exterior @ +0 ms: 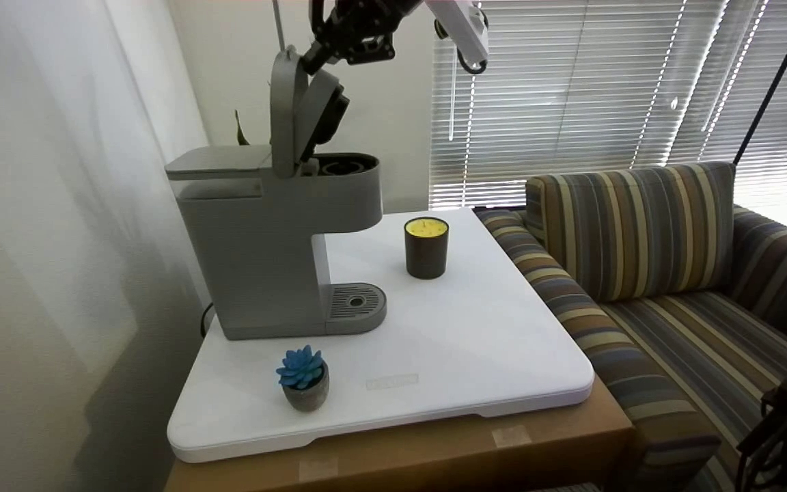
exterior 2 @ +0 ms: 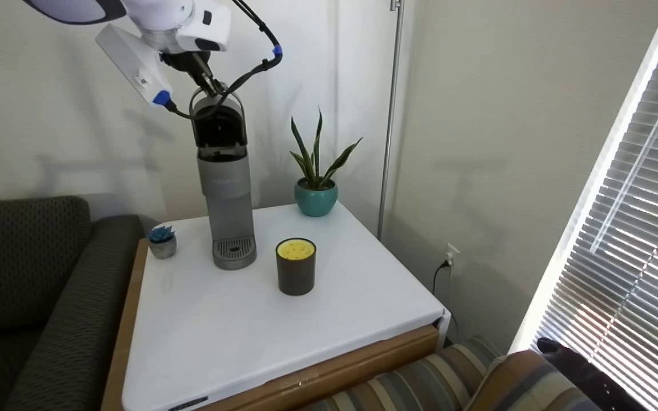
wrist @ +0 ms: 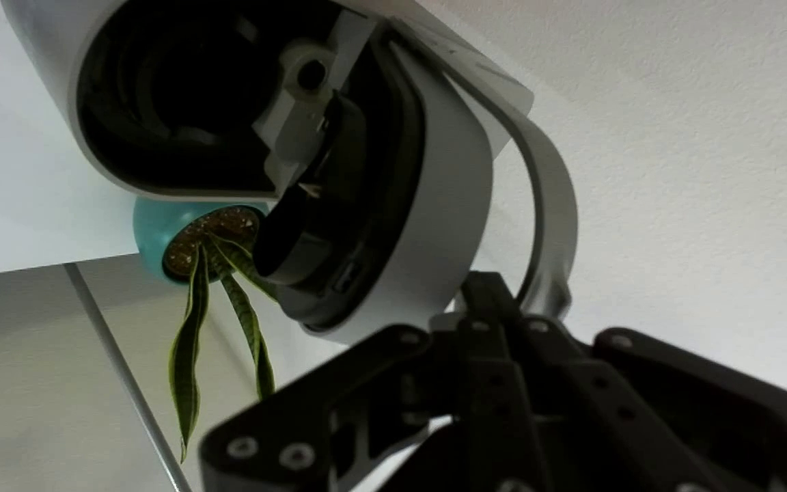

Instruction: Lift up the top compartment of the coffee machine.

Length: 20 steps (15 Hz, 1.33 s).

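Note:
The grey coffee machine (exterior: 250,266) stands on the white table, also seen in the other camera's picture as a narrow front (exterior 2: 226,182). Its top compartment (exterior: 316,102) is tilted up steeply on its hinge, dark underside facing forward, and the round chamber below is exposed. The lid also shows in the wrist view (wrist: 445,205). A grey loop handle (wrist: 547,205) stands upright behind it. My gripper (wrist: 486,283) is shut, its fingertips together between the lid and the handle. It also shows at the lid's top in both exterior views (exterior: 311,63) (exterior 2: 216,88). Whether the fingertips touch the lid is unclear.
A dark candle jar (exterior: 426,256) stands beside the machine. A small blue succulent pot (exterior: 305,383) sits on the machine's other side. A teal plant pot (exterior 2: 316,198) stands near a metal pole (exterior 2: 392,114). The white table (exterior: 475,342) borders a striped armchair (exterior: 632,232).

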Motion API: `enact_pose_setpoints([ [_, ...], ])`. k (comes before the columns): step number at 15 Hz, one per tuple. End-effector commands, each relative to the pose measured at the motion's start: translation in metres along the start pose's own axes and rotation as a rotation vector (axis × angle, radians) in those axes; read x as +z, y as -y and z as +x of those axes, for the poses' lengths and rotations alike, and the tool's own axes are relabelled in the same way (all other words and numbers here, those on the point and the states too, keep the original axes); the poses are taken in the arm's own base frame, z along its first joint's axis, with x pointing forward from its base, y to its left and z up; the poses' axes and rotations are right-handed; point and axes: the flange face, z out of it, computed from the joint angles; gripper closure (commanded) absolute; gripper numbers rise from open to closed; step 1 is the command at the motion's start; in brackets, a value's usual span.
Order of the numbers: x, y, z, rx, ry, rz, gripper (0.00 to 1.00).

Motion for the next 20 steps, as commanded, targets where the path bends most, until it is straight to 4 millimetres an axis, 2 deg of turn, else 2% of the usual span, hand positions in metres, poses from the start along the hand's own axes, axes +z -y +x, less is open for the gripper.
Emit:
enact_pose_setpoints([
  [1, 0.009, 0.01, 0.006, -0.028, -0.007, -0.014, 1.0],
  [7, 0.013, 0.015, 0.009, -0.059, 0.008, -0.037, 1.0],
  [14, -0.006, 0.014, 0.016, -0.104, -0.014, -0.082, 1.0],
  [20, -0.019, 0.005, 0.017, -0.105, -0.038, -0.113, 1.0],
])
